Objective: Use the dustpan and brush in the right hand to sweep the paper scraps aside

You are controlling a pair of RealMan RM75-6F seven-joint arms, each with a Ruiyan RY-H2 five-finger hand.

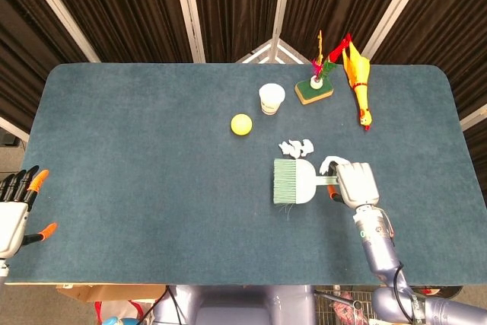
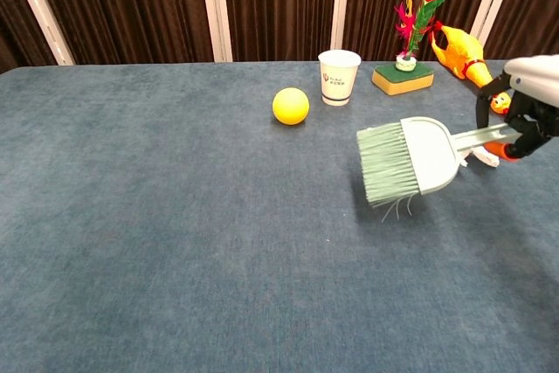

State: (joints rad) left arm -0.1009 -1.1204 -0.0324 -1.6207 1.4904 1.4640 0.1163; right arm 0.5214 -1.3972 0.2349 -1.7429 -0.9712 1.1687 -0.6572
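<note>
Head view, from above: a pale green brush (image 1: 292, 181) lies level at the middle right of the blue table (image 1: 137, 157), bristles pointing to nine o'clock. The right hand (image 1: 356, 184) grips its thin handle at the three o'clock end. In the chest view the brush seems lifted off the table, though that is hard to confirm. White paper scraps (image 1: 297, 148) sit just beyond the brush at twelve o'clock, another scrap (image 1: 329, 164) beside the hand. Farther off stand a yellow ball (image 1: 241, 124), a paper cup (image 1: 272, 98) and a rubber chicken (image 1: 358, 81). The left hand (image 1: 15, 207), at nine o'clock, holds nothing, fingers apart.
</note>
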